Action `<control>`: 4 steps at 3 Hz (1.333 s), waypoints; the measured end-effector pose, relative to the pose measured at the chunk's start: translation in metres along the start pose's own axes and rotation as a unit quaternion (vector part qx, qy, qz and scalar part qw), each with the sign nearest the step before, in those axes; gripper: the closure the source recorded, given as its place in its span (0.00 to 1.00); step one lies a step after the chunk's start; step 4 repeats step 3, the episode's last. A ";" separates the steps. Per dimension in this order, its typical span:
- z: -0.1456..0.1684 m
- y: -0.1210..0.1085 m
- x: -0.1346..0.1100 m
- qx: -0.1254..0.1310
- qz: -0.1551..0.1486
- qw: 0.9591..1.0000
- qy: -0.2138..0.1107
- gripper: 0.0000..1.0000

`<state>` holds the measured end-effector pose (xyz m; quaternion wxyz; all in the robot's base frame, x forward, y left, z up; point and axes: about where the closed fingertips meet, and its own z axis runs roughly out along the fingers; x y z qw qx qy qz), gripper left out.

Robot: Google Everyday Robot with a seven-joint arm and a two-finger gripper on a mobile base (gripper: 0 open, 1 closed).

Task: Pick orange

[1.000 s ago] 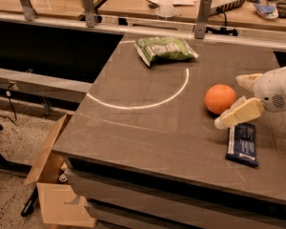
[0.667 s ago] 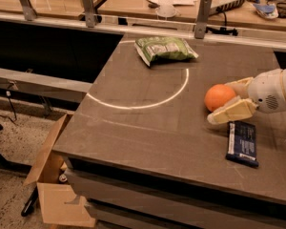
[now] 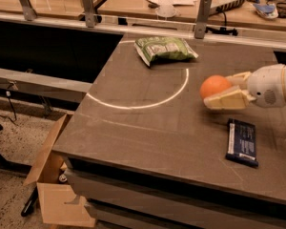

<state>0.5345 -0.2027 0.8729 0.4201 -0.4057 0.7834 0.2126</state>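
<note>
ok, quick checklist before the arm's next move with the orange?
1. Orange between the jaws of the gripper: ok, one jaw on each side, at the table's right side.
2. Jaws closed onto the fruit: ok, both appear to touch it.
3. Orange off the table: cannot tell.
4. Dark wrapped bar clear of gripper: ok, lies apart, nearer the front edge.
5. Green bag out of the way: ok, at the far edge.
</note>
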 end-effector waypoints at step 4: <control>-0.022 -0.005 -0.070 0.011 -0.026 0.998 -0.065 1.00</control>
